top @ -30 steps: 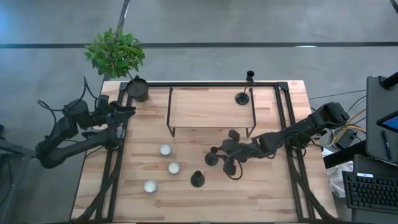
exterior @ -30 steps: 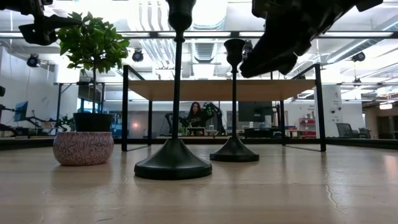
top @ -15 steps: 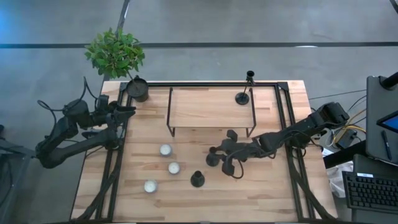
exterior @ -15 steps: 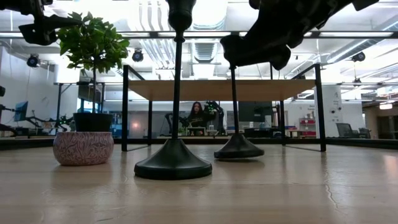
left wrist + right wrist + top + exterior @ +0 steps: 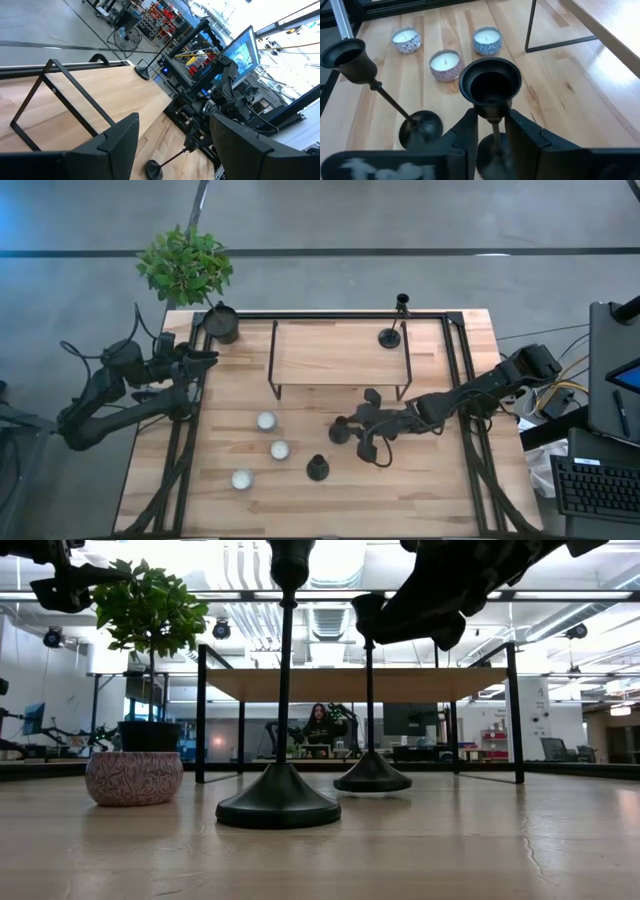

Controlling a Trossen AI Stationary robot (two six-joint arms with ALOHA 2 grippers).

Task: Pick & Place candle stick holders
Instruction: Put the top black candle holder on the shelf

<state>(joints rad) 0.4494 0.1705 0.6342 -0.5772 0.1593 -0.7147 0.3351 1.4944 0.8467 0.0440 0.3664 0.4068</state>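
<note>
**A:** How would the candle stick holder (image 5: 490, 87) in the right gripper (image 5: 491, 131) handle?

**B:** It looks like matte black metal, rigid, with most of its weight probably in the flared base. That makes it bottom-heavy, so a hold on the thin stem could let it swing or twist if the fingers (image 5: 465, 135) are loose. The stem just under the cup seems the sensible place to take it, and that is where the gripper has it.

**A:** So the right gripper is closed on it?

**B:** Yes. In the right wrist view the two dark fingers sit tight on either side of the stem, with the cup just above them. In the low view the base (image 5: 372, 776) looks slightly clear of the worktop (image 5: 480, 840), though that is hard to be sure of.

**A:** Where on the worktop is this?

**B:** Near the middle, just in front of the wire-framed shelf (image 5: 340, 356), seen from above. A second holder (image 5: 380, 92) stands just beside the held one, its stem leaning in the wrist view, and another (image 5: 391, 332) is already on the shelf. Three small candle tins (image 5: 445, 64) lie near, apart from the gripper.

**A:** And the left gripper (image 5: 170, 145)?

**B:** It waits at the left side of the worktop by the potted plant (image 5: 187, 268), fingers parted and holding nothing.
</note>
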